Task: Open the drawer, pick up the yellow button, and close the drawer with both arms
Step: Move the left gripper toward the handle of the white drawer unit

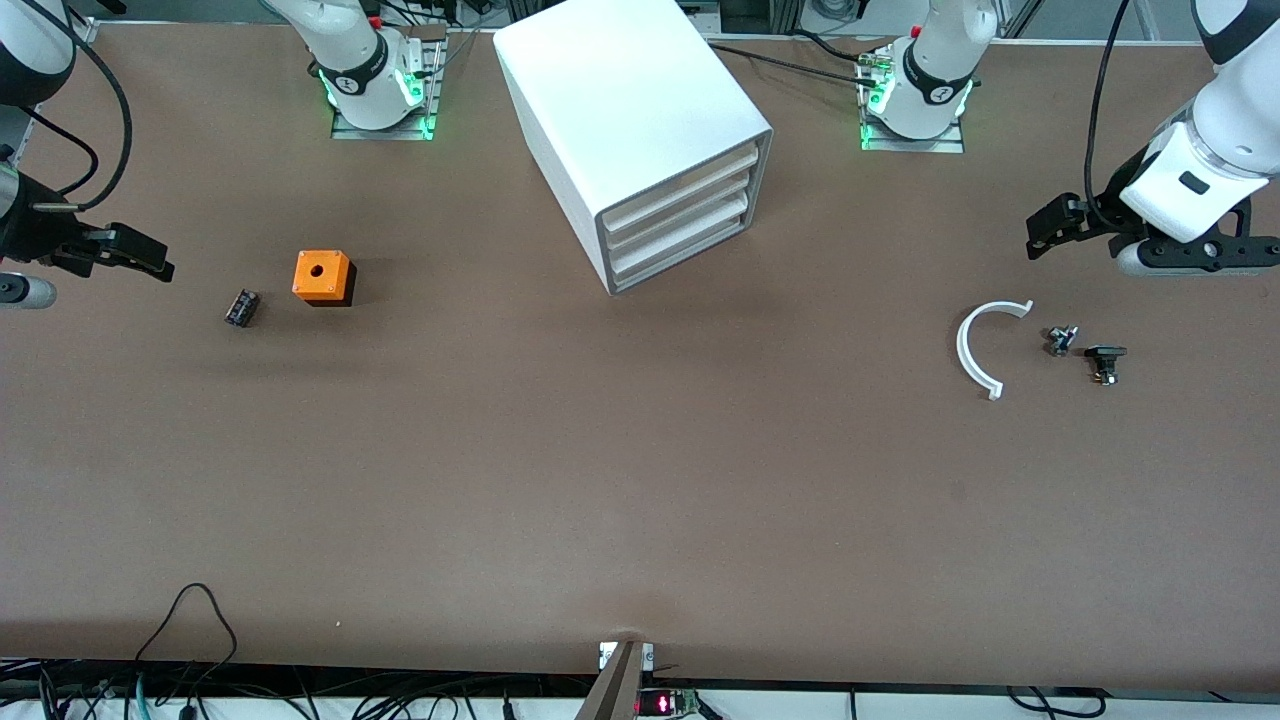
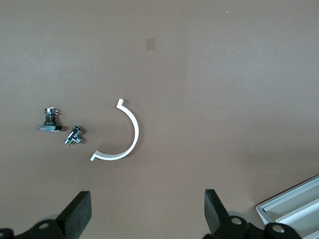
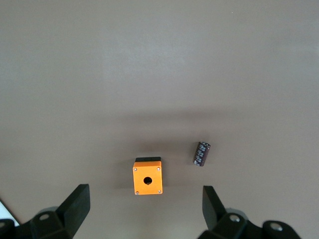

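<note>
The white cabinet point(image 1: 630, 90) stands at the middle of the table's robot side. Its uppermost drawer point(image 1: 685, 183) is shut, flush with the two below it. The button is not in view. My left gripper point(image 1: 1040, 232) hangs open and empty over the left arm's end of the table, its fingers point(image 2: 76, 215) wide apart, with a corner of the cabinet point(image 2: 294, 209) showing in the left wrist view. My right gripper point(image 1: 150, 262) hangs open and empty over the right arm's end, its fingers point(image 3: 75, 206) wide apart. Both are well away from the cabinet.
An orange cube with a hole point(image 1: 322, 277) and a small black cylinder point(image 1: 241, 307) lie near the right gripper. A white curved strip point(image 1: 975, 350) and two small dark metal parts point(image 1: 1062, 340) point(image 1: 1105, 360) lie near the left gripper. Cables run along the table's near edge.
</note>
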